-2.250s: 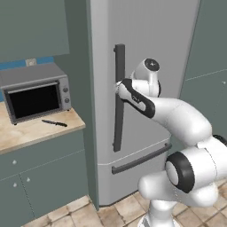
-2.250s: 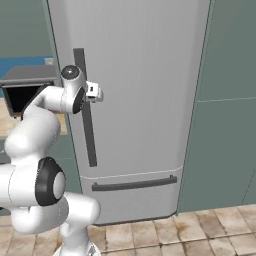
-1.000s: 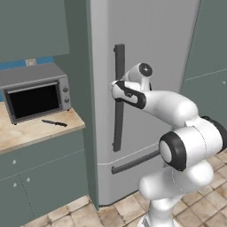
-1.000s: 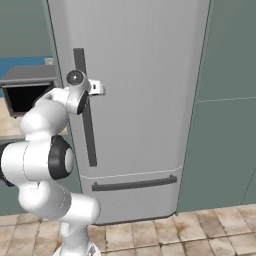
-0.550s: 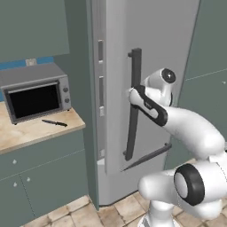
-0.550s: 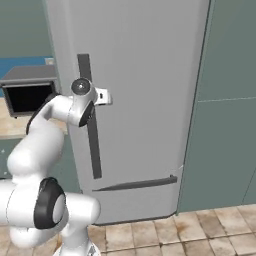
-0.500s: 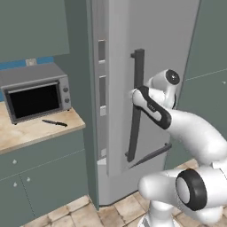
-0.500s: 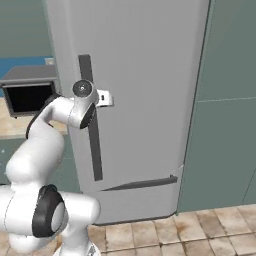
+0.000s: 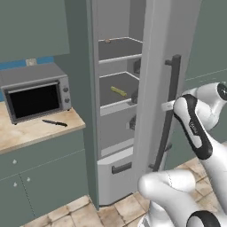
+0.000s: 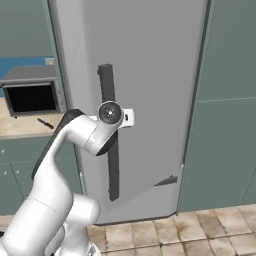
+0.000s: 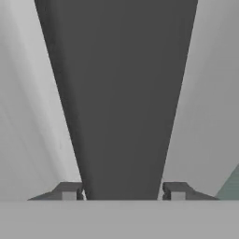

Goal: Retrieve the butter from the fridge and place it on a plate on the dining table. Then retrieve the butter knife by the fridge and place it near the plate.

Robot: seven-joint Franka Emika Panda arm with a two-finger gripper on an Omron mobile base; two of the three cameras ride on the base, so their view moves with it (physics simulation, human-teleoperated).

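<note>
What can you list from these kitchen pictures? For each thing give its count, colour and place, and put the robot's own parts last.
fridge: one, light grey, centre, door swung open.
door handle: one, dark grey vertical bar on the door.
butter: one, pale yellow, on the middle fridge shelf.
toaster oven: one, grey with black window, on the counter left of the fridge.
butter knife: one, black, on the counter in front of the toaster oven.
gripper: one, dark fingertips either side of the door handle.

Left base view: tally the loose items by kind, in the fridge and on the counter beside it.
Butter: 1, on a middle shelf of the fridge
Small brown item, top shelf, too small to identify: 1
Knife: 1, on the counter
Toaster oven: 1
Total: 4
</note>
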